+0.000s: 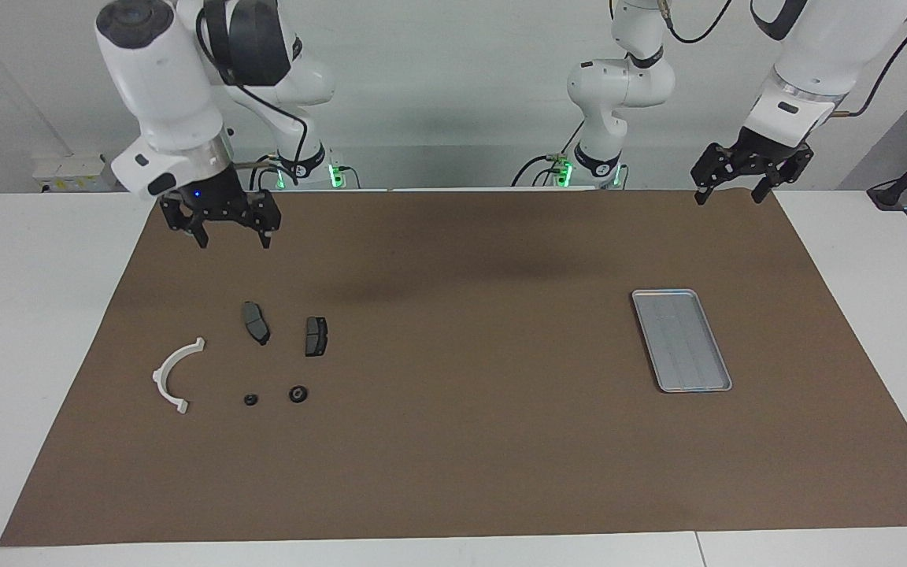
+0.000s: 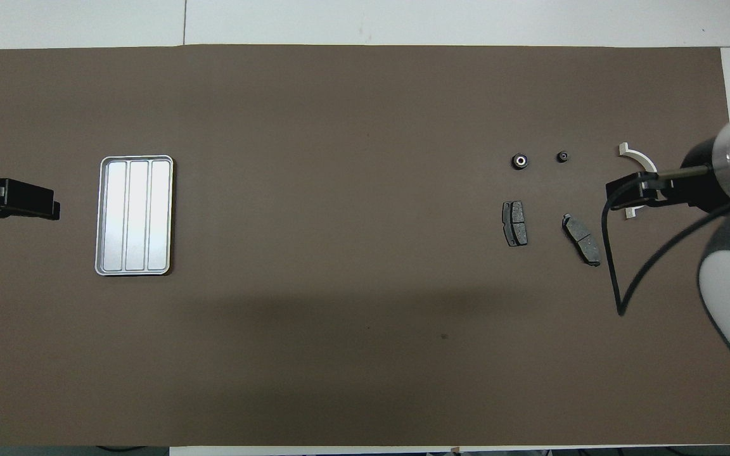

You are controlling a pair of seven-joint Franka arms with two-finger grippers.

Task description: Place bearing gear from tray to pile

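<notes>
The silver tray [image 1: 682,340] lies toward the left arm's end of the brown-covered surface [image 1: 469,441]; the bearing gear [image 1: 298,394] rests in the pile [image 1: 249,358] toward the right arm's end, beside a smaller black part [image 1: 250,399], two brake pads [image 1: 255,322] and a white bracket [image 1: 174,376]. Both arms are raised; the left gripper [image 1: 729,191] and the right gripper [image 1: 233,236] hang with fingers released, grasping nothing.

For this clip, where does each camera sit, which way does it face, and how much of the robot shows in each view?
Facing view: high across the table, looking at the robots; both arms show, left gripper and right gripper open, raised over the mat's robot-side edge.
Overhead view: high above the robots' end, looking steeply down; only the left gripper and the right arm's wrist and gripper show.
Shared: tray, white bracket, two brake pads, half a turn apart.
</notes>
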